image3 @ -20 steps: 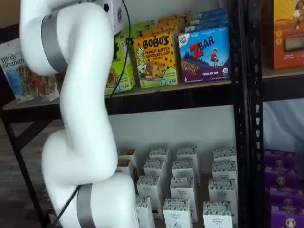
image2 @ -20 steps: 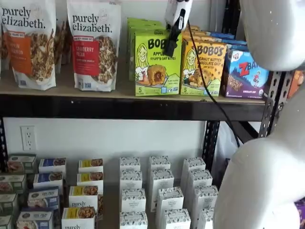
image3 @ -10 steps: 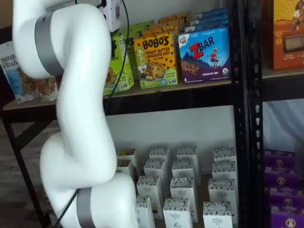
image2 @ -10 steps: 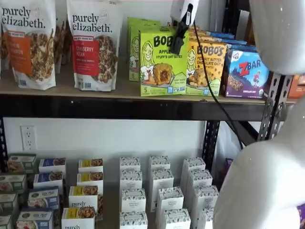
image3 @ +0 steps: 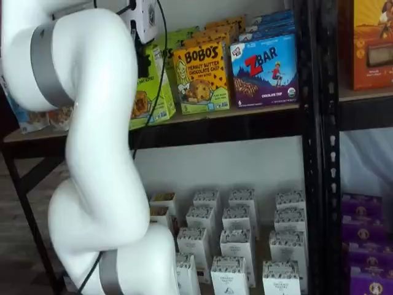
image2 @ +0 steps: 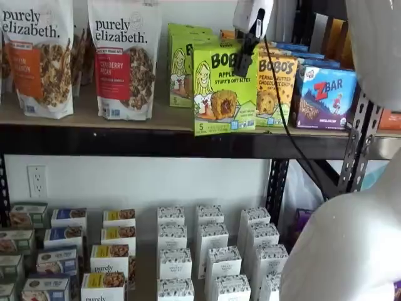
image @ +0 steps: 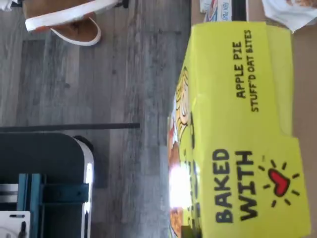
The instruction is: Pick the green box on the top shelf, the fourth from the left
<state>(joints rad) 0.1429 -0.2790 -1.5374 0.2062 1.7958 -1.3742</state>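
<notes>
The green box (image2: 219, 88) is a lime Bobo's Apple Pie carton standing upright at the front lip of the top shelf (image2: 113, 139), forward of its row. My gripper (image2: 246, 55) reaches down over its upper right corner, black fingers shut on the green box. In a shelf view the white arm half hides the green box (image3: 149, 92), and the gripper (image3: 143, 60) shows as a dark finger against it. The wrist view is filled by the green box (image: 237, 134), showing its "Baked with" side above grey floor.
More green boxes (image2: 180, 59) stand behind. A yellow-orange Bobo's box (image2: 276, 84) and a blue ZBar box (image2: 326, 94) sit just right, granola bags (image2: 124, 56) left. White cartons (image2: 213, 251) fill the lower shelf. The white arm (image3: 92, 153) stands in front.
The gripper and the green box have moved together to the right and forward, out of the row toward the shelf's front lip. The neighbouring boxes stayed put.
</notes>
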